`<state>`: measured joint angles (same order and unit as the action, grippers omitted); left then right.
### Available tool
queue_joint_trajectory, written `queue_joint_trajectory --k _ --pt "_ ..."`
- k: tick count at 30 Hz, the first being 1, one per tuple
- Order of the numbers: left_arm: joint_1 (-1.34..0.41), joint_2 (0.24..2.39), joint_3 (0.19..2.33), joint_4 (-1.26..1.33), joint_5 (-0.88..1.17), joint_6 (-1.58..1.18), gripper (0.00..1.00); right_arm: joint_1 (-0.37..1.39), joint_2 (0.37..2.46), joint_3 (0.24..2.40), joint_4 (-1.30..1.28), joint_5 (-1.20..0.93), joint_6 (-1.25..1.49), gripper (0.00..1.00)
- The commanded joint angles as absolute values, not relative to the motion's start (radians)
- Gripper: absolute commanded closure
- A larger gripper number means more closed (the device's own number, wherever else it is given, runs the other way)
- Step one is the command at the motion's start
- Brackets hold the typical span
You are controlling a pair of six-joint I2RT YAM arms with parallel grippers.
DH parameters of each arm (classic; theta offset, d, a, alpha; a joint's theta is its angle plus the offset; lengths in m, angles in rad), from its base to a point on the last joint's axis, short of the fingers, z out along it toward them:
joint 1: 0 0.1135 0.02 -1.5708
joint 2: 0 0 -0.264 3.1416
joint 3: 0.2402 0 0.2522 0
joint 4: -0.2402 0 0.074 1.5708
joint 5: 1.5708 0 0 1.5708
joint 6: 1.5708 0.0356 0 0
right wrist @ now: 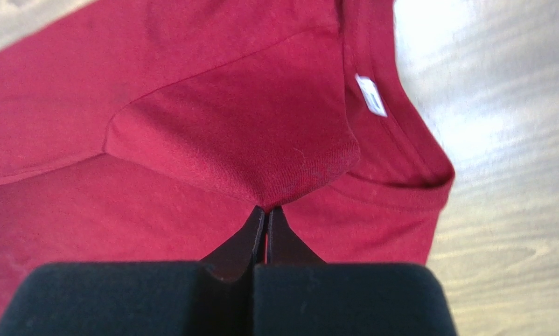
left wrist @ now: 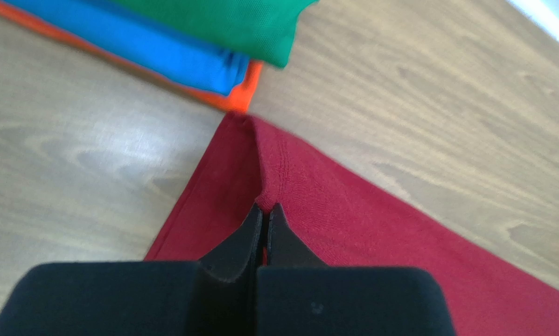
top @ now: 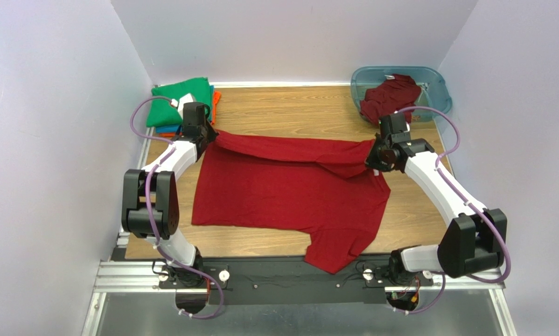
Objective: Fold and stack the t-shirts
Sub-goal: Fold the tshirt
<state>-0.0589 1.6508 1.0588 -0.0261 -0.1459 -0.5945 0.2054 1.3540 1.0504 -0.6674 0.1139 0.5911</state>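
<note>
Dark red t-shirt (top: 289, 189): spread sideways across the middle of the table (top: 289, 105), hem to the left, collar to the right. Its far edge is lifted off the wood and hangs between the two grippers. The near sleeve lies over the table's near edge. I read this as the first fold in hand, not yet laid down.
Stack: far-left corner. Green t-shirt (top: 181, 94) is on top, blue t-shirt (left wrist: 156, 42) under it, orange t-shirt (left wrist: 240, 98) at the bottom. All three look folded, so they count as done.
Teal tub (top: 436, 84): far-right corner, holding the second dark red t-shirt (top: 391, 94), crumpled and draped over the rim. Not folded.
Progress: three of five stacked, the fourth mid-fold, the fifth untouched. Left to do, in my judgement: finish this fold, put the shirt on the stack, then do the tub shirt.
Left gripper (left wrist: 267, 210): jaws closed, pinching the shirt's far hem corner, close to the stack.
Right gripper (right wrist: 267, 213): jaws closed, pinching a flap of fabric just beside the collar.
Neck tag (right wrist: 370, 94): small white tag inside the collar, too blurred to read.
Other writing: a small white patch on the green shirt in the top view may be a tag, but I can't tell. No brand or print shows anywhere.
</note>
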Motion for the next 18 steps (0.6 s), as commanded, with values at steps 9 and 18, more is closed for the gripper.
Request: queue_joint_trajectory --k 9,18 --pt "-0.051 1.522 0.942 -0.144 -0.294 -0.615 0.21 0.210 1.250 0.888 -0.752 -0.034 0.560 0.38" --pt "-0.052 1.367 0.939 -0.164 -0.226 -0.618 0.03 0.212 1.207 0.966 -0.723 -0.101 0.440 0.00"
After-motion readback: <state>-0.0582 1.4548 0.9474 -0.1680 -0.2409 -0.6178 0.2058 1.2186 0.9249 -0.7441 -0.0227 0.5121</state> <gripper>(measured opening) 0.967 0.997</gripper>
